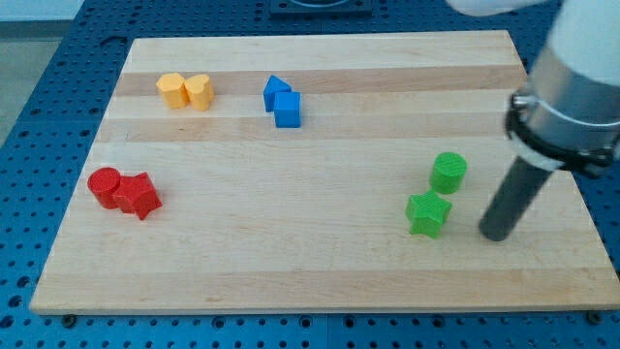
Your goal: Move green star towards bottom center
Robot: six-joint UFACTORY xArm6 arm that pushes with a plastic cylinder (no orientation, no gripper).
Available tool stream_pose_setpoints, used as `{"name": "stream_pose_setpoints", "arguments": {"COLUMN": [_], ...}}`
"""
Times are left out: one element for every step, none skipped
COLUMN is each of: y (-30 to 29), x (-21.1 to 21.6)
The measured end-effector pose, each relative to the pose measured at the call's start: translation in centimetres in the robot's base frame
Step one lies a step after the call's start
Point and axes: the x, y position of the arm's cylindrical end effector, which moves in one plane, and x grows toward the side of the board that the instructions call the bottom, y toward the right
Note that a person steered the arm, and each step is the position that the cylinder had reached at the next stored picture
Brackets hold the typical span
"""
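Note:
The green star [427, 213] lies on the wooden board [320, 271] at the view's lower right. A green cylinder [449, 172] stands just above it, to its upper right, close but apart. My tip [496, 234] rests on the board to the right of the green star, a short gap away and slightly lower in the view. The dark rod rises from it up to the right into the arm's grey and white body.
Two yellow blocks [185, 90] sit together at the upper left. A blue block pair [282, 102] lies right of them. A red cylinder [105, 185] and red star [139, 196] touch at the left. The board's right edge [581, 208] is near my tip.

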Motion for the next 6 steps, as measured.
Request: {"name": "stream_pose_setpoints", "arguments": {"y": [-3.8,-7.5,-9.2,-5.2,-2.7,-3.6], "x": [0.0,0.0,-0.1,1.0,0.7,-1.6]}}
